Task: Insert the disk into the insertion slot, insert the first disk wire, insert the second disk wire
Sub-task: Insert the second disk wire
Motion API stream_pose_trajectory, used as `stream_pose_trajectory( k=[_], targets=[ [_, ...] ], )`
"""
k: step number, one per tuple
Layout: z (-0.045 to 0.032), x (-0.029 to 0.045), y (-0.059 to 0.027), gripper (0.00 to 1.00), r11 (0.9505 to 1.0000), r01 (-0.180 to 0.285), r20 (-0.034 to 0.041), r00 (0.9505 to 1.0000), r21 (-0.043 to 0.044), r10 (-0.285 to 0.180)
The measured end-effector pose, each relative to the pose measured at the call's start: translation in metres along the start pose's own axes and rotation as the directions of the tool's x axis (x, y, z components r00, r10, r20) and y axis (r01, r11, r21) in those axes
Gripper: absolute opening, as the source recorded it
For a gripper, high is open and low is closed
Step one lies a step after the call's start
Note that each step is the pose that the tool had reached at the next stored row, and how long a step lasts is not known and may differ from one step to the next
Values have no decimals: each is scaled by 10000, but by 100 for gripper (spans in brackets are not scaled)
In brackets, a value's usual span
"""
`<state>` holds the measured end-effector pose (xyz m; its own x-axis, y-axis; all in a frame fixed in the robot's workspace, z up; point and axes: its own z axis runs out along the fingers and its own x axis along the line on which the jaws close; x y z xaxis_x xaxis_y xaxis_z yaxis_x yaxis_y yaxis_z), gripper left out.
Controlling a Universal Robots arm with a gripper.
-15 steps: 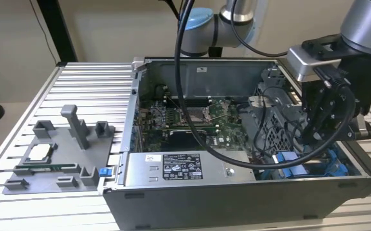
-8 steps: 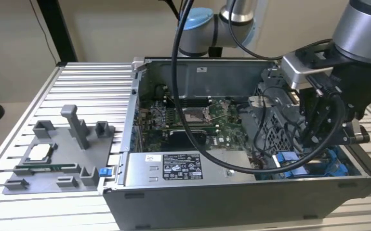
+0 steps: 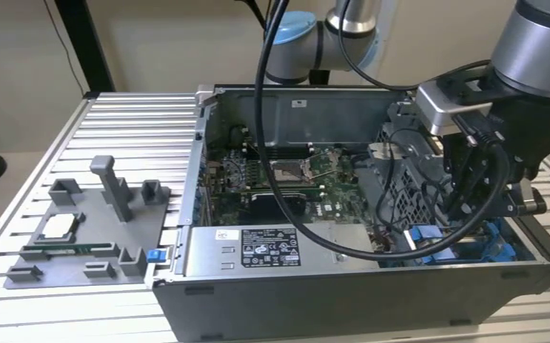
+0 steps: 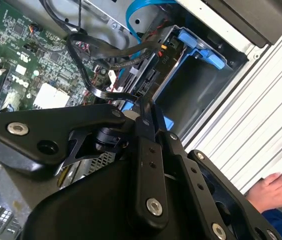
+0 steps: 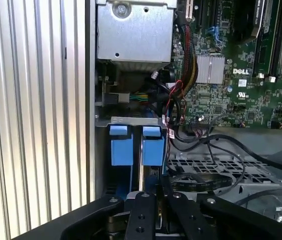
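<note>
The gripper (image 5: 157,187), fingers pressed together, hangs inside the open computer case (image 3: 351,293) just above the insertion slot (image 5: 136,145) with its blue tabs, at the motherboard's (image 3: 285,182) four o'clock in the exterior view.

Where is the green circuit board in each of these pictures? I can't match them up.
Exterior view: the green circuit board lies inside the open computer case, near its middle.
Second wrist view: the board lies beyond the black cables.
First wrist view: the board lies beyond the cables.
Shared landmark: the ribbed metal table.
</note>
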<state>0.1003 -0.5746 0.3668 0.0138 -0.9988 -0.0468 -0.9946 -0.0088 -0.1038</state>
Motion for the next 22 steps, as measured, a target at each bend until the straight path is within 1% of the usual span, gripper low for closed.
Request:
stream_pose_trajectory(
  k=[13, 16, 20, 22],
  targets=[
    [15, 1, 1, 0, 10000, 1, 2, 10000, 21, -1],
    [45, 4, 4, 0, 10000, -2, 46, 10000, 67, 2],
    [96, 11, 10, 0, 9999, -11, 148, 9999, 110, 10],
    [117, 12, 8, 0, 9999, -10, 166, 9999, 134, 8]
  ],
)
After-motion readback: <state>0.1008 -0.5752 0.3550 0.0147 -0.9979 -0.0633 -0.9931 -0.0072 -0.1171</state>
